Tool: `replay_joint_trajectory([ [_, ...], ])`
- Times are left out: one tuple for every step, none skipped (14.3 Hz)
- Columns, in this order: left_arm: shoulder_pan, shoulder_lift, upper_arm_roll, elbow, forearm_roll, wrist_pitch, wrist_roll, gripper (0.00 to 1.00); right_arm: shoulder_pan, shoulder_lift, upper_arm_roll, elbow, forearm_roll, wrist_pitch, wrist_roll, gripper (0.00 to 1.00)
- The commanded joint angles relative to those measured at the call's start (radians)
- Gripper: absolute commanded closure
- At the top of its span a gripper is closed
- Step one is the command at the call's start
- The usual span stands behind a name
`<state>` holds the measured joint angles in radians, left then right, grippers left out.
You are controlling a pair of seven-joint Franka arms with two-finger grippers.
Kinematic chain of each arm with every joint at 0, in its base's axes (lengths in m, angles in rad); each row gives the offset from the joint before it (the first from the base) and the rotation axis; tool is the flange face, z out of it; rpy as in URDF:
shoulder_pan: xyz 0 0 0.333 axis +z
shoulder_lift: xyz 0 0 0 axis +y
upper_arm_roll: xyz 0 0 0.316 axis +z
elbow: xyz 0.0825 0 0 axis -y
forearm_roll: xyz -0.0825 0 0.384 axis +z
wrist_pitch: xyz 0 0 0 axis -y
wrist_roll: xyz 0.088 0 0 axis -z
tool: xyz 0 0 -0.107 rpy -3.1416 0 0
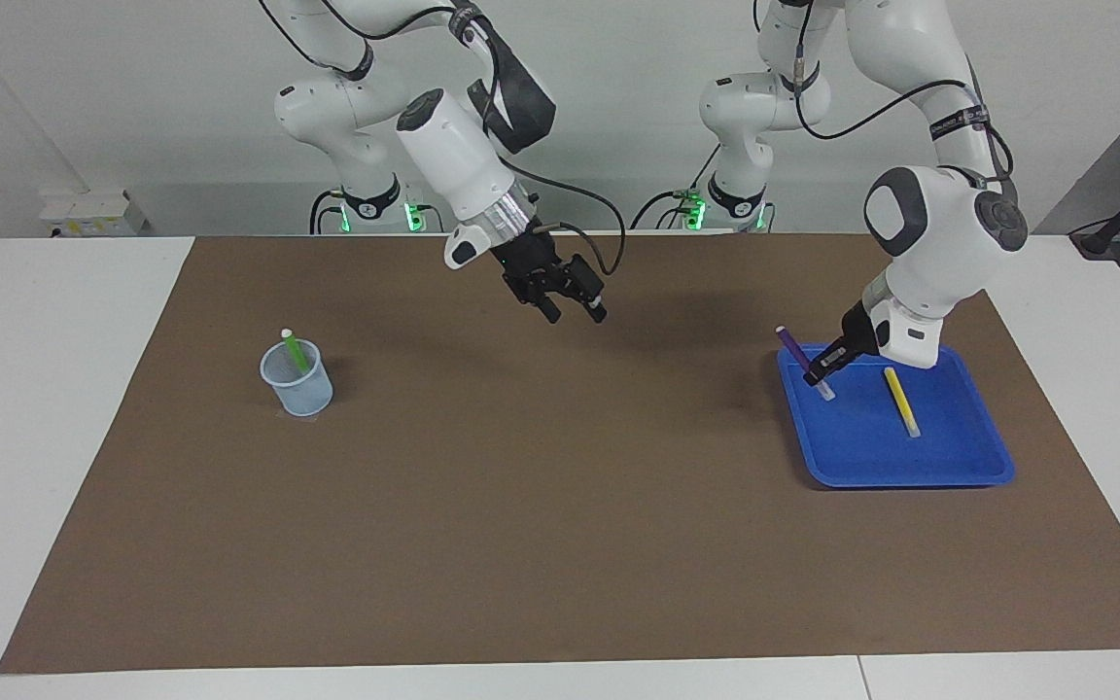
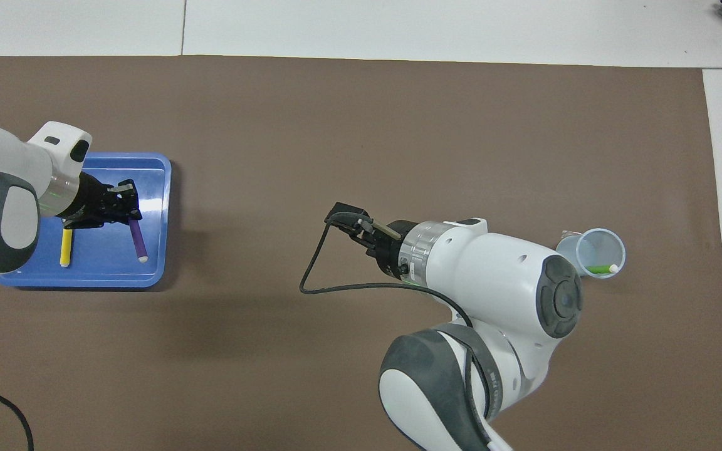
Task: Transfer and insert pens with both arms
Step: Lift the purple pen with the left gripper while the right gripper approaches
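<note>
My left gripper is shut on the purple pen. It holds the pen tilted just above the blue tray, at the tray's edge toward the middle of the table, whitish end down. The yellow pen lies flat in the tray. The green pen leans inside a translucent cup toward the right arm's end. My right gripper hangs open and empty over the middle of the brown mat.
A brown mat covers most of the white table. A black cable loop hangs from the right wrist. Bare mat lies between the cup and the tray.
</note>
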<state>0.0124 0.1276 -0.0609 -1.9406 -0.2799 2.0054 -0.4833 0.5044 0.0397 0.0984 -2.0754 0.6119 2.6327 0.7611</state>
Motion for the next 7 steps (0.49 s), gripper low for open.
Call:
replay_joint_trajectory([
  [-0.009,-0.039,0.01,-0.015,-0.094,-0.046,-0.116,1.0,0.01,-0.003,0.001,0.0,0.029,0.015,0.014,0.0],
  [-0.024,-0.051,0.01,-0.017,-0.128,-0.059,-0.167,1.0,0.011,-0.003,0.001,0.0,0.029,0.016,0.003,0.0],
  [-0.029,-0.059,0.01,-0.02,-0.154,-0.066,-0.219,1.0,0.011,-0.001,0.001,0.0,0.029,0.018,0.0,0.0],
  [-0.035,-0.065,0.007,-0.02,-0.177,-0.079,-0.266,1.0,0.016,0.002,0.001,0.0,0.029,0.038,0.001,0.0],
  [-0.052,-0.072,0.009,-0.02,-0.206,-0.094,-0.314,1.0,0.038,0.008,0.001,0.008,0.029,0.074,0.012,0.0],
  [-0.061,-0.078,0.007,-0.024,-0.228,-0.099,-0.352,1.0,0.064,0.015,0.001,0.012,0.029,0.111,0.017,0.0],
  [-0.071,-0.089,0.007,-0.037,-0.252,-0.106,-0.401,1.0,0.088,0.019,0.001,0.017,0.029,0.134,0.023,0.0],
])
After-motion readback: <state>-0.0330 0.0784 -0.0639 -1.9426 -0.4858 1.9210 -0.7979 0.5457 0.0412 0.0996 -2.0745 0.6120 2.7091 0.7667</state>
